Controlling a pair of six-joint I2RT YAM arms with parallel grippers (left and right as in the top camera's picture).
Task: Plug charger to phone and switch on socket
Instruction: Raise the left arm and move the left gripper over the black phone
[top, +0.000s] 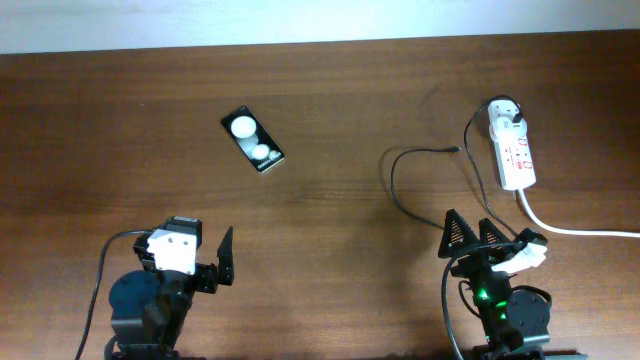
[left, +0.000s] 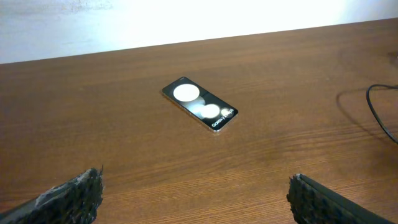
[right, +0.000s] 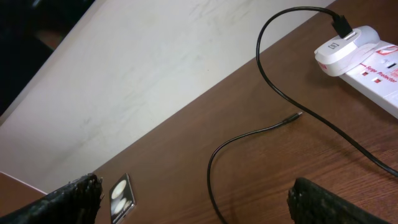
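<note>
The left gripper (left: 196, 190) is spread wide, and the phone (top: 252, 139) lies far ahead of it. The right gripper (top: 472, 235) is spread too. The charger tip (top: 456, 150) lies ahead, left of the socket (top: 515, 150), where its adapter (right: 339, 51) looks plugged in.

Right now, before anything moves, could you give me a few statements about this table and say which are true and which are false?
1. The phone lies flat on the table with nothing plugged into it. True.
2. The tip of the charger cable is in the phone. False: it lies loose on the wood, nearer the power strip.
3. The white adapter sits in the power strip. True.
4. The left claw grips the phone. False: it is open and well apart from the phone.
5. The right claw is open and holds nothing. True.
</note>
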